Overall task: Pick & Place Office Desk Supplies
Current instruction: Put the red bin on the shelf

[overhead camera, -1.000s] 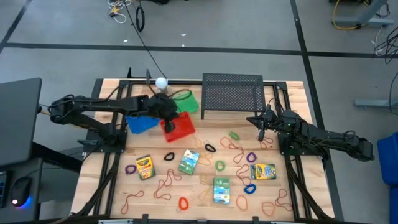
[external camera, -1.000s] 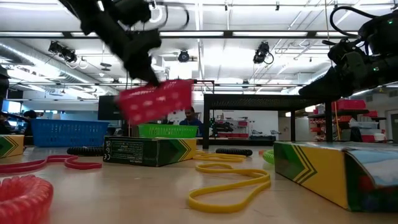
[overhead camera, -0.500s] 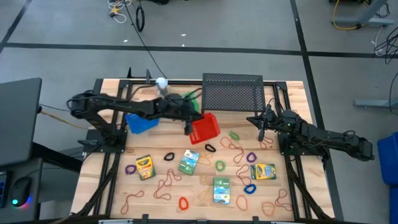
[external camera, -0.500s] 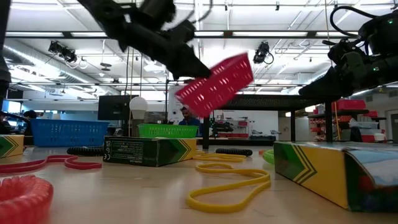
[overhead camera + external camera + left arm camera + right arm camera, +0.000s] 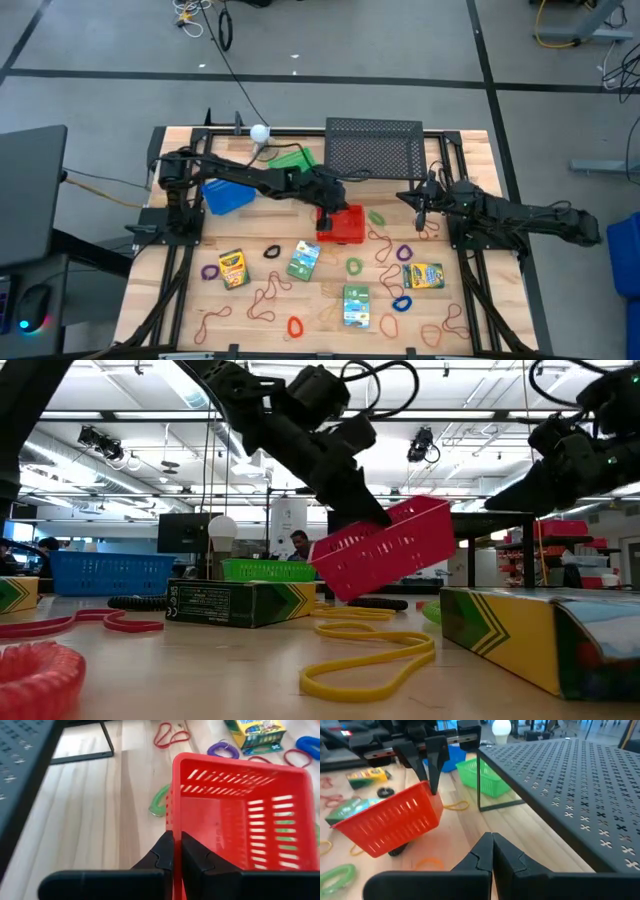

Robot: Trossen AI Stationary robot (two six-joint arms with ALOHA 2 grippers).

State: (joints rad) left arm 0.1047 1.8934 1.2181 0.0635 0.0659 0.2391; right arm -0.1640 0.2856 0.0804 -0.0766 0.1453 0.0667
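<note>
My left gripper [image 5: 177, 851] hangs over the middle of the table, shut on a red slotted basket [image 5: 342, 224], which also shows in the low view [image 5: 385, 550]. Around it on the wood lie crayon boxes [image 5: 232, 268] [image 5: 304, 260] [image 5: 423, 274], reddish-tan rubber bands [image 5: 265, 296] and small coloured loops [image 5: 404, 253]. My right gripper [image 5: 492, 851] is shut on nothing and waits above the table's right side [image 5: 422, 205], beside the black mesh rack [image 5: 373, 150]. My left gripper pinches the red basket's upper wall edge [image 5: 174, 827], one finger inside the basket and one outside. The fingers [image 5: 432, 767] come from above, slanting down toward the table's right. The basket hangs tilted below them; whether its low end [image 5: 345, 592] touches the table, I cannot tell.
A blue basket [image 5: 228, 195] and a green basket [image 5: 295, 162] sit at the far left, near a white ball on a stand [image 5: 260, 132]. The mesh rack fills the far middle. Loops and bands litter the near half of the table.
My left gripper has carried the red basket from beside the blue basket toward the table's right and near side, over the middle. It swung up, then came down low over the wood. The basket has tipped about in the hold along the way.
</note>
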